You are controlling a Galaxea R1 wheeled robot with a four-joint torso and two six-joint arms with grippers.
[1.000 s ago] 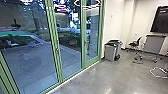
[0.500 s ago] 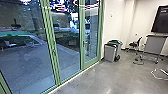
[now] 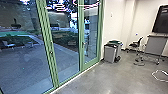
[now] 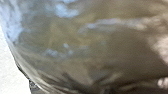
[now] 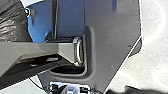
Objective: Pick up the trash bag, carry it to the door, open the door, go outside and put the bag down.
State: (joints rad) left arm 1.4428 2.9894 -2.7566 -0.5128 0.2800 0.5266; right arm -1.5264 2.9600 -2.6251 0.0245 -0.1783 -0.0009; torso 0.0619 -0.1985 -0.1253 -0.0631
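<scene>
Looks like the carry-to-door step, bag (image 4: 75,50) close at the left wrist and beside the base (image 5: 112,30), can't tell either gripper's state, door (image 3: 90,62) seemingly shut, so next move probably calls for squaring up to the handle (image 3: 83,45).

Edges cut off the trash bag (image 4: 87,50) and the dark screen (image 3: 160,20).

Green door frame (image 3: 81,58), grey bin (image 3: 109,53)
</scene>
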